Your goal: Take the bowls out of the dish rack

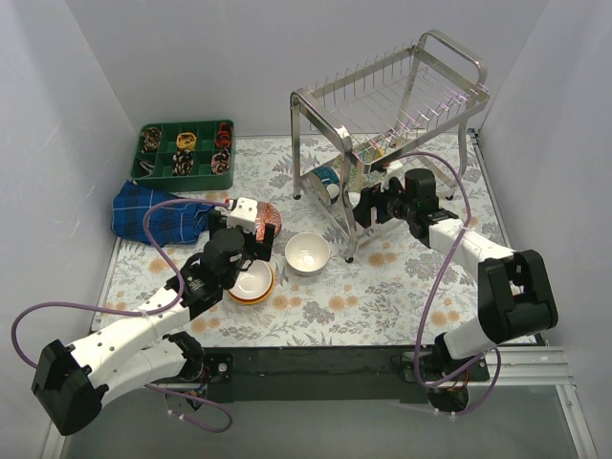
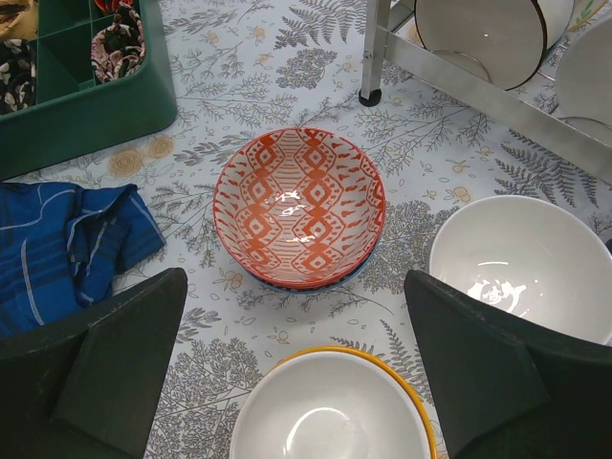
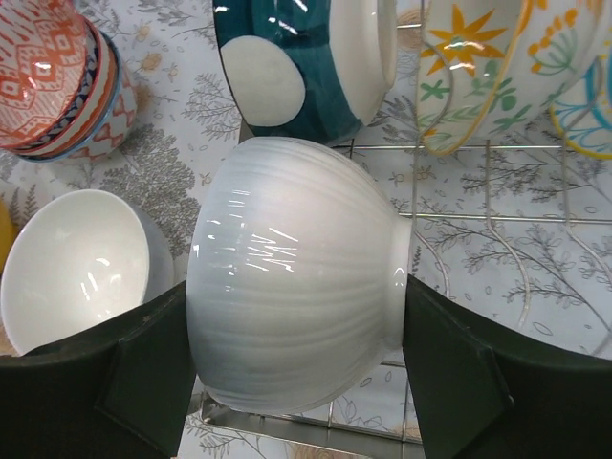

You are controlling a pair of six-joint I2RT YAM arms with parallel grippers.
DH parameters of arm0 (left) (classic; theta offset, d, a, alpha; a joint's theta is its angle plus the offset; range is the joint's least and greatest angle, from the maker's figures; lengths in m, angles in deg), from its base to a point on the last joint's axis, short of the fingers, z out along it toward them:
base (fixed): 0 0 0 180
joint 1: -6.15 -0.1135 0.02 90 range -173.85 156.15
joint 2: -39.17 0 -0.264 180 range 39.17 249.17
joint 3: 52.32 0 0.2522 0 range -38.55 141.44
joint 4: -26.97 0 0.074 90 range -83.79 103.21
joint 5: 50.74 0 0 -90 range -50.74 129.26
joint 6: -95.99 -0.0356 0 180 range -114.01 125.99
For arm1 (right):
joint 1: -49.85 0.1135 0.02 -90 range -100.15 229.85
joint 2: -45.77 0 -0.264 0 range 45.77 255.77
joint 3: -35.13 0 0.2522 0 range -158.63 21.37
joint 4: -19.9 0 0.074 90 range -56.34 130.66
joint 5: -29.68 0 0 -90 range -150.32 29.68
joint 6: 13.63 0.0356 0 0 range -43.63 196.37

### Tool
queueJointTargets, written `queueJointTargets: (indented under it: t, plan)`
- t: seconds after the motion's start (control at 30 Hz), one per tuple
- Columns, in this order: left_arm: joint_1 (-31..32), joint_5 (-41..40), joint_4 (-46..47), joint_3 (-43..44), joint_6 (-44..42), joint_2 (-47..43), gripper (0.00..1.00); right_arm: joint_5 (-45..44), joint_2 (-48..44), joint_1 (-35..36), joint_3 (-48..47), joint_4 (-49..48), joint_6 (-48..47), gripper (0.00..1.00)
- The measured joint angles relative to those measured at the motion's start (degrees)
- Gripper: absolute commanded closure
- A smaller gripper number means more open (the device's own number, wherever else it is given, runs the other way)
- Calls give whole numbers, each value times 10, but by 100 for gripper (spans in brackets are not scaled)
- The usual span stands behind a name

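Nearest the bases, three bowls are seen upright on the table (image 1: pixel 382 296), off the rack. An orange-rimmed bowl (image 2: pixel 330 411) sits beside a plain white bowl (image 2: pixel 535 258). Just beyond them a red-patterned bowl (image 2: pixel 298 206) is nested on a blue-edged one. The left gripper (image 2: pixel 295 320) is held above them, jaws spread wide, with nothing between them.

Farther out, the right gripper (image 3: pixel 293 325) is found at the lower shelf of the dish rack (image 1: pixel 459 91). Its fingers (image 3: pixel 143 382) are pressed to either side of a white ribbed bowl (image 3: pixel 296 229), and the bowl is judged grasped. The bowl is stood on edge on the wires. Its axis is laid along the line between the fingers, mouth toward one and foot toward the other. The right arm is plainly the nearer one to the rack.

Behind it, a teal bowl (image 3: pixel 320 96) and flower-painted bowls (image 3: pixel 469 76) are left on edge on the same shelf, close by. A withdrawal toward the wrist, clear of these, is judged to be called for.
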Motion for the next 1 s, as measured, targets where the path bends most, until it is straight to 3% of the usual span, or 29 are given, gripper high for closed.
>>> queueJointTargets:
  t: [0.47,0.77,1.0]
  plan:
    - [0,2,0,-1,0,0,2,-180,-110,1,39,17,-15,90]
    - [0,28,0,-1,2,0,2,-258,-228,1,85,54,71,90]
    - [0,98,0,-1,29,0,2,-253,-345,1,150,97,162,90]
